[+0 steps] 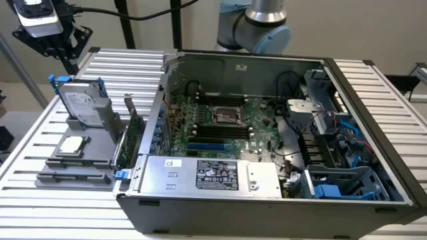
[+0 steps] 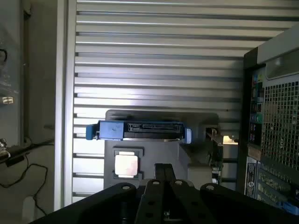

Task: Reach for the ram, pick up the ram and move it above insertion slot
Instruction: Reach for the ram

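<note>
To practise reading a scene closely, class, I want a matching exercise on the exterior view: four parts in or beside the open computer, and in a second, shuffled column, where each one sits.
Things
1. hard drive
2. square processor chip
3. labelled power supply
4. green card with blue tab

Places
A. inside the case, along the wall nearest the camera
B. lying flat on the grey stand
C. upright at the stand's far end
D. on edge beside the case's outer wall

Pairs: 1-C, 2-B, 3-A, 4-D

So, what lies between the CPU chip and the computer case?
The green expansion card with a blue tab, upright on the gray holder, in the exterior view.
</note>
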`<state>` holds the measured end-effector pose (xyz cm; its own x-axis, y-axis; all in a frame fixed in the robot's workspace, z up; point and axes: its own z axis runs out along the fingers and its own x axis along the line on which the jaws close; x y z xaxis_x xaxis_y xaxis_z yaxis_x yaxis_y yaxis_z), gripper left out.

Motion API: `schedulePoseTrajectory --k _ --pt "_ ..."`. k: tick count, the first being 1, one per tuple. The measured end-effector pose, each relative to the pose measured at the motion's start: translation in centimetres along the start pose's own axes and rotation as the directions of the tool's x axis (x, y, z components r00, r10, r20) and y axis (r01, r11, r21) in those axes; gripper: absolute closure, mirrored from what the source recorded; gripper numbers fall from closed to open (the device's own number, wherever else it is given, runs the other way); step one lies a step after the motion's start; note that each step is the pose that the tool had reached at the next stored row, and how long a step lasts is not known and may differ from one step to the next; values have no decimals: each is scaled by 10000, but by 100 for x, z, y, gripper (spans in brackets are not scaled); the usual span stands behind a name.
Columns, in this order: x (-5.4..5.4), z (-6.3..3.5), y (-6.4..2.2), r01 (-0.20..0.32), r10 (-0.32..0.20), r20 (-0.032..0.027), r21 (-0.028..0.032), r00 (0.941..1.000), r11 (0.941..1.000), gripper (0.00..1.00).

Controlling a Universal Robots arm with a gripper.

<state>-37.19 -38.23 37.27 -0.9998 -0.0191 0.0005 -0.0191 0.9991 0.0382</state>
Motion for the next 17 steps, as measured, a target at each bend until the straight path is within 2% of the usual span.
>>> schedulePoseTrajectory --k 13,15,17 --pt "0 1 -2 -1 1 -1 1 10000 10000 89" --pt "1 2 -30 -1 1 -2 0 10000 10000 89" --pt "2 6 -97 -1 1 0 1 10000 10000 89"
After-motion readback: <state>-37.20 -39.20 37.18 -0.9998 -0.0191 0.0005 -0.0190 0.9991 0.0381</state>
